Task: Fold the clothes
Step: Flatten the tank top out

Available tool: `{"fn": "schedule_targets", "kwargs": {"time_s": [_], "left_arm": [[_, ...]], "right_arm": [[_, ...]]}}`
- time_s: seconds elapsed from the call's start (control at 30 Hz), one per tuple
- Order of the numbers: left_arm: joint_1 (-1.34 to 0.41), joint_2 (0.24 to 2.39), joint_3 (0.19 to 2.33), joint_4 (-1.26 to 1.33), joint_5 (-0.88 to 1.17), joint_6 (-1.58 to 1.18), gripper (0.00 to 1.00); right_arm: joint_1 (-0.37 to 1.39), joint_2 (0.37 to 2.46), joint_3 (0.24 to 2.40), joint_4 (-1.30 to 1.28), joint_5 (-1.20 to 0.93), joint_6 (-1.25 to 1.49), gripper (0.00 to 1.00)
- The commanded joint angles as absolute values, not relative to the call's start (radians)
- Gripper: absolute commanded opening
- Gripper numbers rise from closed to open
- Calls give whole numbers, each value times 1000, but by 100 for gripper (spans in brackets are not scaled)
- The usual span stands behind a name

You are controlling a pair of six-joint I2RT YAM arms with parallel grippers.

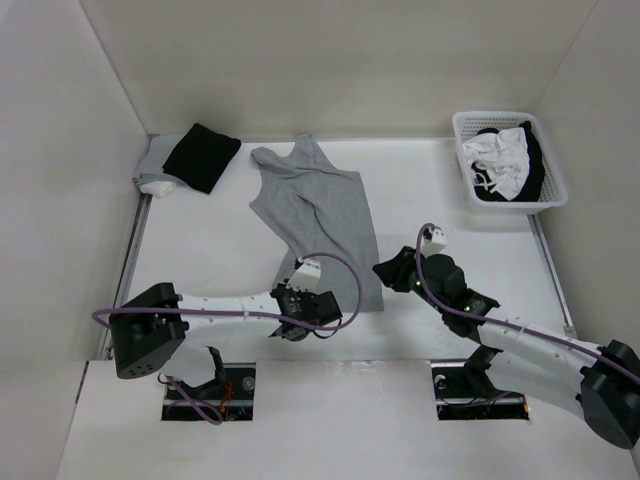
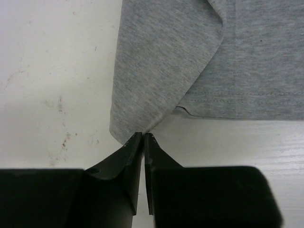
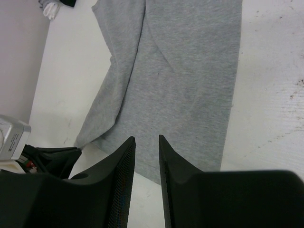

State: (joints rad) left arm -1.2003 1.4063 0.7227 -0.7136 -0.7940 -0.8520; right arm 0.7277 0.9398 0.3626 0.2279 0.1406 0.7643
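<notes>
Hold the near-left hem corner of the light grey sleeveless tank top [image 1: 315,205] of thin soft fabric, spread across the middle of the white table [image 1: 200,250], firmly in the left gripper [image 2: 143,136], nipped almost closed on its very tip. Bring the right gripper [image 3: 146,138], half-parted and empty near the hem, onto the other corner before lifting. Hard to make out the depth of that left-hand bite.
</notes>
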Motion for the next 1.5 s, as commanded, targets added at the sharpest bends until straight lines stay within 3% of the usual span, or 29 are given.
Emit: {"fn": "schedule_targets", "kwargs": {"time_s": [0.0,0.27,0.5,0.73,1.0,1.3,1.47], "left_arm": [[-1199,1399,762,-741,-810,-871,3],[-1170,1231,755,-738,-792,-854,0],[-1033,1019,713,-646,-657,-775,0],[-843,841,637,-526,-479,-716,0],[-664,721,549,-431,-279,-689,0],[-651,696,528,-387,-232,-686,0],[-645,680,529,-385,-230,-689,0]], "right_arm": [[728,919,353,288,132,773,31],[726,953,351,151,152,782,36],[737,965,365,-47,261,839,44],[774,1037,410,-130,247,873,37],[834,1069,391,-163,233,966,38],[834,1154,385,-92,192,996,26],[811,1140,362,-43,190,1012,8]]}}
